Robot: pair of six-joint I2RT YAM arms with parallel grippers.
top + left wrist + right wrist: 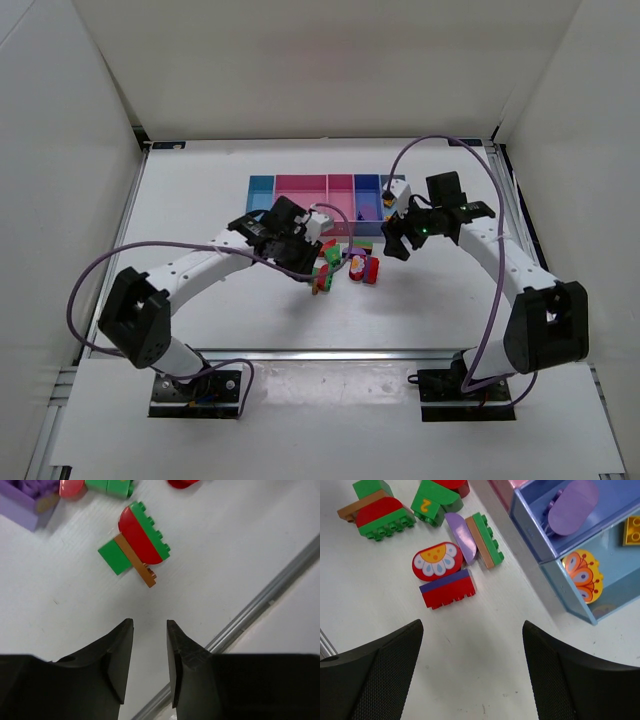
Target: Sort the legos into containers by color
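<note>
containers (300,192): blue, pink | flower brick (437,560): red, white petals, yellow centre

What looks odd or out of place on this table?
Nothing looks broken or spilled. The one oddity: just ahead of the left pincer, a red half-round, a green block and an orange-brown strip seem stuck together, awkward for sorting by colour.

Five bins (300,195); roughly dozen legos (368,268); two arms (205,265).

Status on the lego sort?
Left pincer narrow gap, empty, red-green brick ahead. Right pincer wide open, empty. Most legos loose on table, few in containers. Nothing in the way.
</note>
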